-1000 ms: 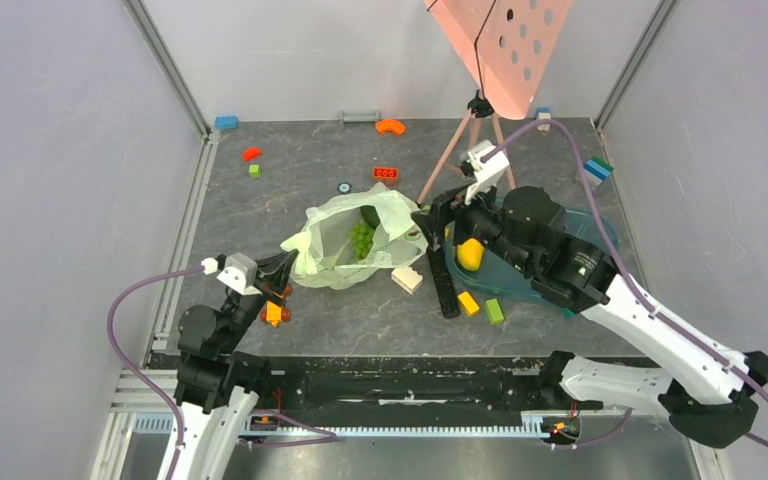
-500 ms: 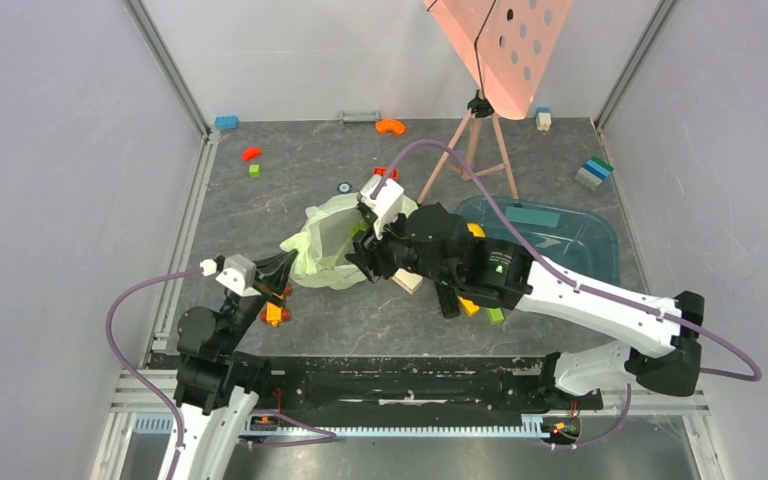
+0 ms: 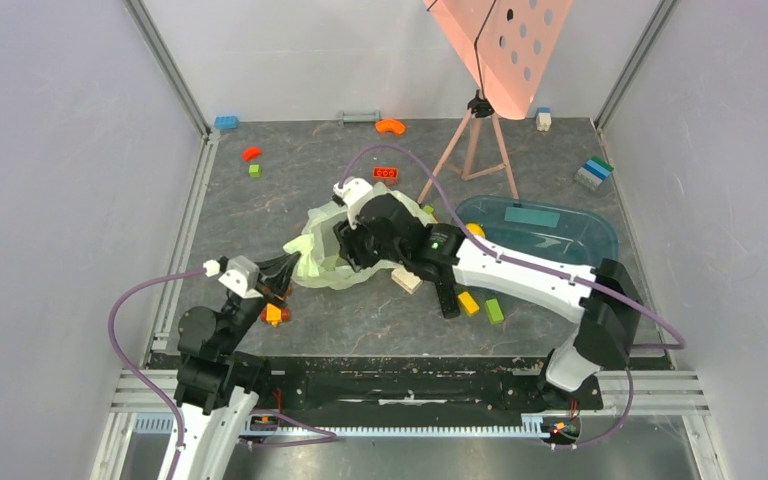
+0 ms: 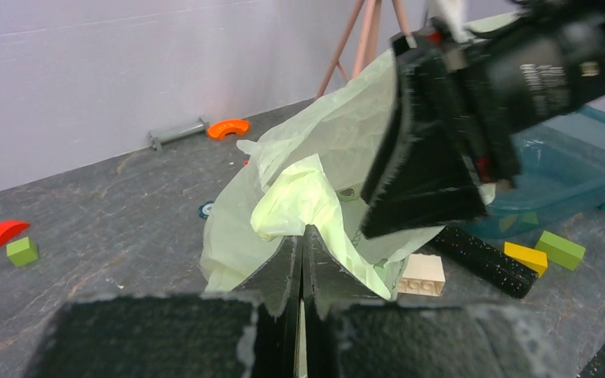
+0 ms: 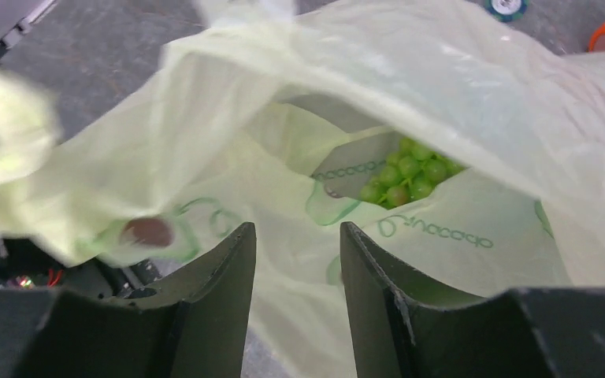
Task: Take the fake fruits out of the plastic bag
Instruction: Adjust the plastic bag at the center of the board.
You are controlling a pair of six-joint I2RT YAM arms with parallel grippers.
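Left hand [image 4: 300,236] clenched on plastic bag [image 4: 339,142] edge | right hand [image 5: 295,230] parted, grasping nothing, at bag mouth | green grape cluster [image 5: 406,181] inside, 2 o'clock of it

Grape cluster [image 5: 406,175] inside bag [image 3: 312,262], tray [image 3: 582,238] right of bag, bricks [image 3: 469,303] before tray

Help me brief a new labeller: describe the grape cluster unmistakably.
Start at the large crinkly translucent pale-green plastic bag, centre of view. Through its open mouth, deep inside, lies the bumpy cluster of small green plastic grapes. Nothing else visible inside is knobbly.
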